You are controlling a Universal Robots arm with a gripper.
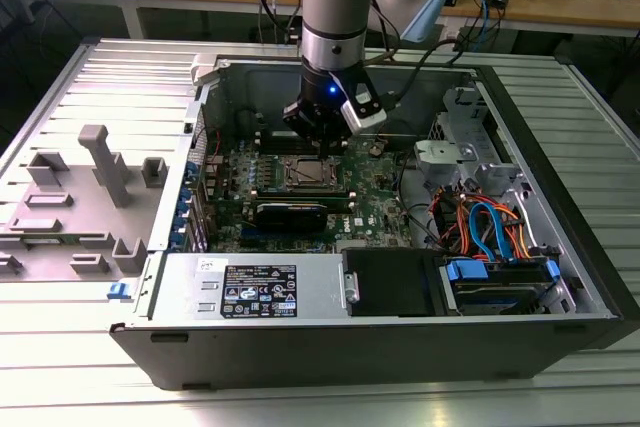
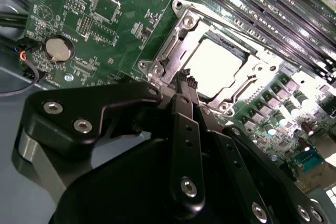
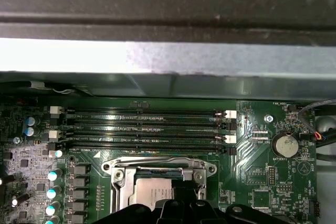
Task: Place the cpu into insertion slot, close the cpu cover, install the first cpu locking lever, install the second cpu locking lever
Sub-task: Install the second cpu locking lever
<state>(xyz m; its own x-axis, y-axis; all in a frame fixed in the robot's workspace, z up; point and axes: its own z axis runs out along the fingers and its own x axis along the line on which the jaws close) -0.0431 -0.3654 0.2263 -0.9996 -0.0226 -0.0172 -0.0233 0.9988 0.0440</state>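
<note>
The cpu [image 2: 212,66] lies flat in the insertion slot [image 1: 309,176] on the green motherboard [image 1: 372,213], its silver top bright under the light. The cpu cover [image 2: 170,53], a silvery frame, lies down around the chip, which shows through its window. My gripper [image 2: 185,76] hangs just above the socket's edge, its black fingers pressed together and holding nothing. In the first wrist view the cpu [image 3: 149,190] and the cover [image 3: 157,168] sit just beyond the gripper's black body. How the locking levers stand is too hard to make out.
Long black memory slots [image 3: 147,129] run beside the socket. A coin battery [image 3: 287,144] sits on the board. The computer case's metal walls [image 1: 330,62] close in on all sides, with a power supply [image 1: 255,287] and blue and orange cables [image 1: 490,227] nearby.
</note>
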